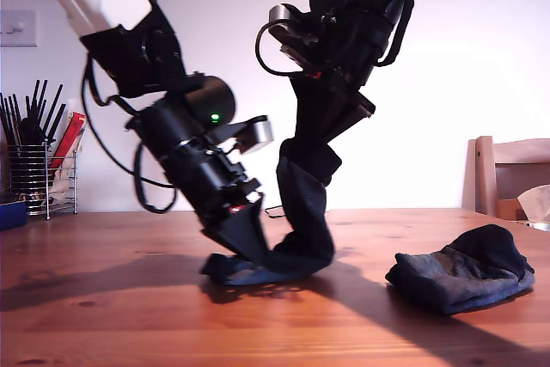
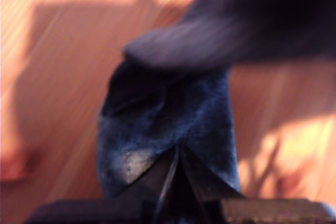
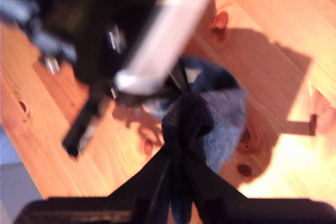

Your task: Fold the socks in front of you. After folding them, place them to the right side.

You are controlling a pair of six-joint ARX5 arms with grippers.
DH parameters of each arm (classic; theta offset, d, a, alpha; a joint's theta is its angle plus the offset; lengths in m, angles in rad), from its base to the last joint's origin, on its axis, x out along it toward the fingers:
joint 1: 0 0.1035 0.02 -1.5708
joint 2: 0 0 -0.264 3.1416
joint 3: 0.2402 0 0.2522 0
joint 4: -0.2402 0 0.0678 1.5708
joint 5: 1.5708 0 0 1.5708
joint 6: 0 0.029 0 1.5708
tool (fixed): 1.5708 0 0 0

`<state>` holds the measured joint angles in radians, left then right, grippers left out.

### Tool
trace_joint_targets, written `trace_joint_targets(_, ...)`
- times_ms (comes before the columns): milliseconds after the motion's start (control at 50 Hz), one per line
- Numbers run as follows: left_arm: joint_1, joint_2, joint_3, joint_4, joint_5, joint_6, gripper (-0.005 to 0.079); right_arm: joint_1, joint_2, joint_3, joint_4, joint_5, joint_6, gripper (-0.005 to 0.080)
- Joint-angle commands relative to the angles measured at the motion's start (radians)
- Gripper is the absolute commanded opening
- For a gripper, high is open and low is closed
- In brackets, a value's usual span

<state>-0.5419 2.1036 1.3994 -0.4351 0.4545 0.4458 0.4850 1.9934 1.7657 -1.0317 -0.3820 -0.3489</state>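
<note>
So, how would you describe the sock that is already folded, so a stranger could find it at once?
Look at the wooden table and go toward the exterior view's right, near the chair. There the folded sock lies as a low, dark bundle. Unlike the other sock, which the two grippers hold, nothing touches it.

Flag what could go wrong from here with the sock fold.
My second claw holds one end of the sock high while my first claw pins the other on the table; a slip could undo the fold. The arms stand close, so laying the end over risks a collision.
</note>
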Motion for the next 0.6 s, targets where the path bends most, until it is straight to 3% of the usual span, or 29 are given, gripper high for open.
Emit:
trace_joint_targets(0, -0.027, 0.055, -0.023, 0.009, 0.01, -0.012, -0.002, -0.003, -0.001, -0.003, -0.001, 0.0, -0.011, -0.001)
trace_joint_targets(220, -0.054, 0.055, -0.023, 0.055, 0.009, -0.04, -0.002, -0.016, -0.001, -0.003, -0.011, 0.0, -0.015, -0.001)
trace_joint_targets(580, -0.023, 0.018, -0.022, 0.038, 0.01, -0.054, -0.002, -0.016, -0.001, -0.003, -0.021, -0.001, -0.015, -0.001)
